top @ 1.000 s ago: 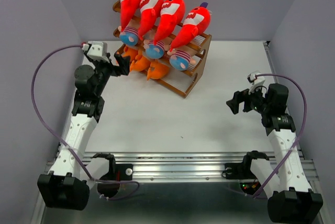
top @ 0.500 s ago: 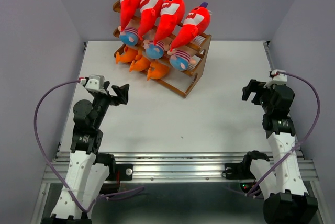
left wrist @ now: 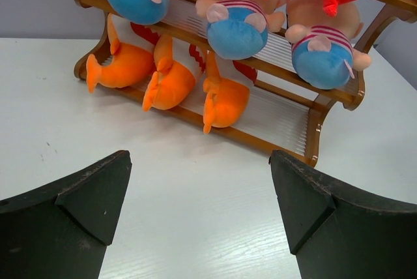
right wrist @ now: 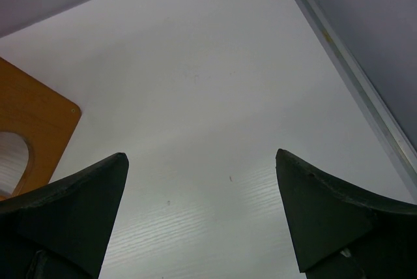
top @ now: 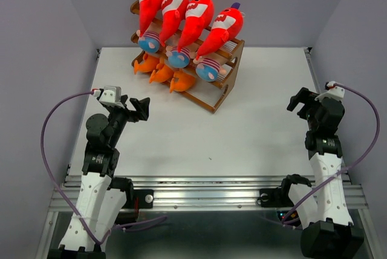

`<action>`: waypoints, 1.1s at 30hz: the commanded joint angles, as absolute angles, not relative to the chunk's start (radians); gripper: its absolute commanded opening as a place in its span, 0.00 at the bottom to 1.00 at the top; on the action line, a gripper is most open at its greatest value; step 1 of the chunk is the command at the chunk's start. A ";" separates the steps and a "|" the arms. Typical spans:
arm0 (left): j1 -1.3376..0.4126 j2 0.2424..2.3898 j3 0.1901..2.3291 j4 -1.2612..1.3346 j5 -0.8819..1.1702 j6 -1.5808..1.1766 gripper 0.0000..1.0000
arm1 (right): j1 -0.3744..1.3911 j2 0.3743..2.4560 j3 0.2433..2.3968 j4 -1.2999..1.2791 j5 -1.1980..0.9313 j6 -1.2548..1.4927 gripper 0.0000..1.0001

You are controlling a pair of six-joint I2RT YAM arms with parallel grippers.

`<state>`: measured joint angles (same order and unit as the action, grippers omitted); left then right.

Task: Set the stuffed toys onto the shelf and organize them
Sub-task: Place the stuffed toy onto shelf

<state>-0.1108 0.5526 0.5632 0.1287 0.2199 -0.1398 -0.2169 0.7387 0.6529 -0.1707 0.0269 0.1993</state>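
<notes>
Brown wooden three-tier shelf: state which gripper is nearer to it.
Left. The left gripper hovers before the left end of the brown wooden shelf; the right gripper is farther, off to its right.

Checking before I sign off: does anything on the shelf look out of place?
Nothing looks fallen. The orange fish bunch toward one end of the lowest tier of the shelf, leaving the other end bare.
</notes>
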 commanded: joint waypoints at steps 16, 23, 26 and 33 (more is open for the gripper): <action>-0.115 0.561 0.560 0.161 0.218 -0.150 0.99 | -0.253 0.715 0.653 -0.110 0.046 0.239 1.00; -0.115 0.555 0.560 0.160 0.219 -0.149 0.99 | -0.253 0.713 0.653 -0.110 0.035 0.239 1.00; -0.115 0.551 0.558 0.161 0.218 -0.150 0.99 | -0.253 0.715 0.653 -0.112 0.040 0.241 1.00; -0.115 0.555 0.560 0.156 0.215 -0.149 0.99 | -0.262 0.707 0.652 -0.112 0.037 0.255 1.00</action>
